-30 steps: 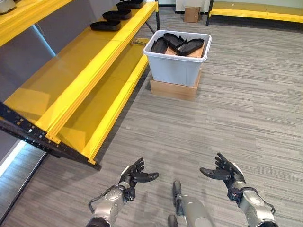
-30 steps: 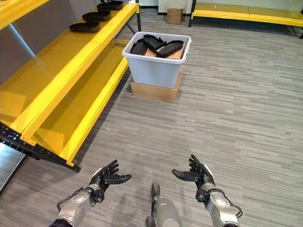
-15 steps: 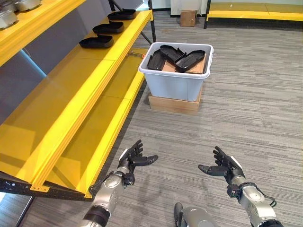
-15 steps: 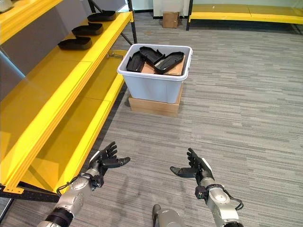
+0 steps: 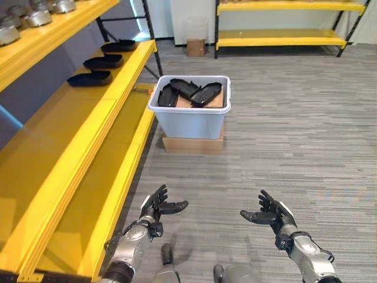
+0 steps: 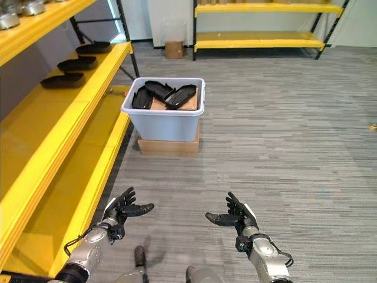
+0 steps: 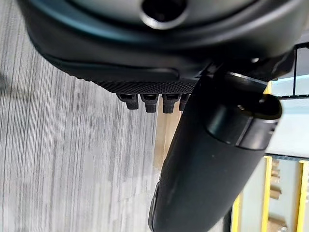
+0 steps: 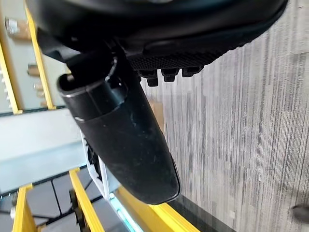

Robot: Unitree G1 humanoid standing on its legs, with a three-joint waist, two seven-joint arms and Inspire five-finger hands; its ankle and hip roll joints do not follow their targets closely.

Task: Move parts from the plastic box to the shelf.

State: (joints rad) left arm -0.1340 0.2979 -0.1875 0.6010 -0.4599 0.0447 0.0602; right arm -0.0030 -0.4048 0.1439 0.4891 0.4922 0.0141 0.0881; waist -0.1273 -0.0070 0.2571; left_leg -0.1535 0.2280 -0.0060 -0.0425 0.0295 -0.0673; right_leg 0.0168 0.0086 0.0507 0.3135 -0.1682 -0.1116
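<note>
A pale grey plastic box point(image 5: 191, 121) stands on a flat wooden base point(image 5: 192, 144) on the floor ahead, beside the yellow shelf point(image 5: 76, 147). Several black moulded parts point(image 5: 189, 93) lie piled inside it. Three more black parts point(image 5: 89, 78) rest in a row on the shelf's middle level, farther back. My left hand point(image 5: 154, 206) and right hand point(image 5: 272, 216) hover at about waist height over the carpet well short of the box, both open, palms facing each other, holding nothing.
The long yellow shelf runs along my left, with metal parts point(image 5: 36, 16) on its upper level. A second yellow rack point(image 5: 283, 35) stands at the back wall with a small cardboard box point(image 5: 196, 47) beside it. Grey carpet point(image 5: 294, 135) stretches to the right.
The camera has tilted up and moved forward, so the box and shelf sit lower and nearer the centre. Both hands stay open and empty in much the same pose.
</note>
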